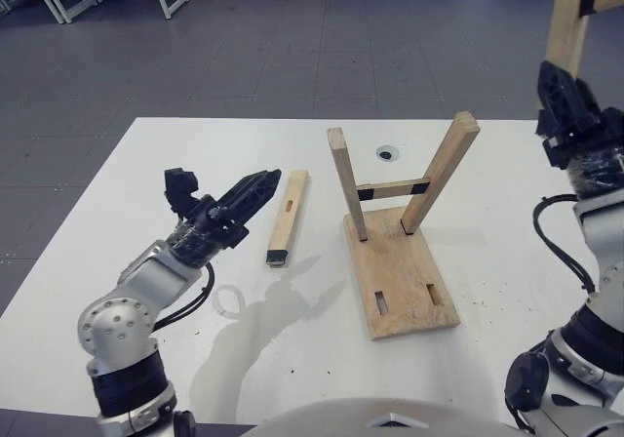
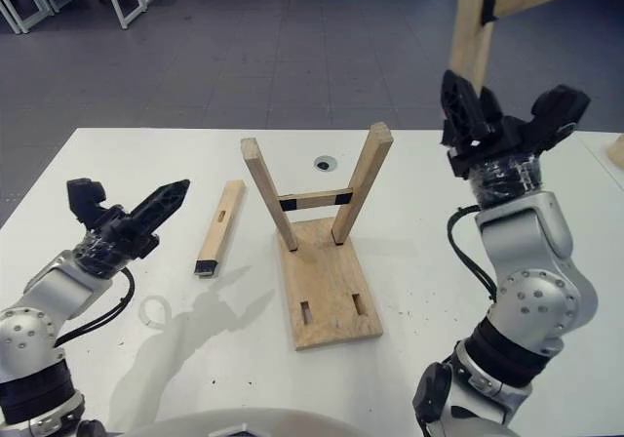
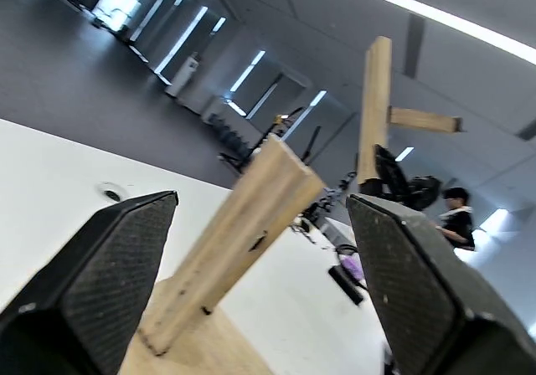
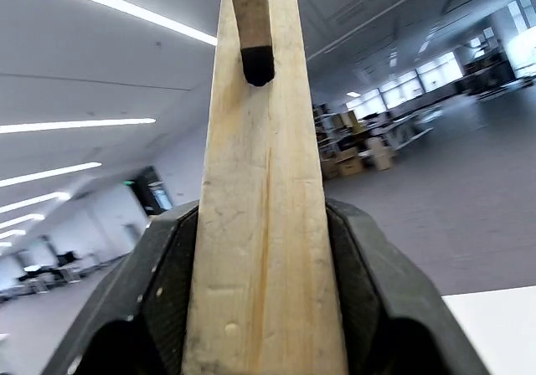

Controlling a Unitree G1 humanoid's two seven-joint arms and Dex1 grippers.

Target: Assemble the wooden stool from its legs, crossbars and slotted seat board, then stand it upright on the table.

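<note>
right wrist view has the right gripper (image 4: 264,308) clamped on a leg (image 4: 264,141), held high. seat board (image 1: 400,271) sits well below it, toward the left gripper (image 1: 261,185), which hangs spread. risk imo: coming down crooked, it'd miss the empty slots (image 1: 381,303) and knock the standing legs (image 1: 343,178) over.

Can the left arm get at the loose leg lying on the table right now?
Probably yes: the left gripper is open, empty and close beside the loose leg, with nothing lying between them.

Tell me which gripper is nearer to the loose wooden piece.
Left: the left gripper hovers beside the loose wooden piece; right gripper is raised across the table, holding a leg.
</note>
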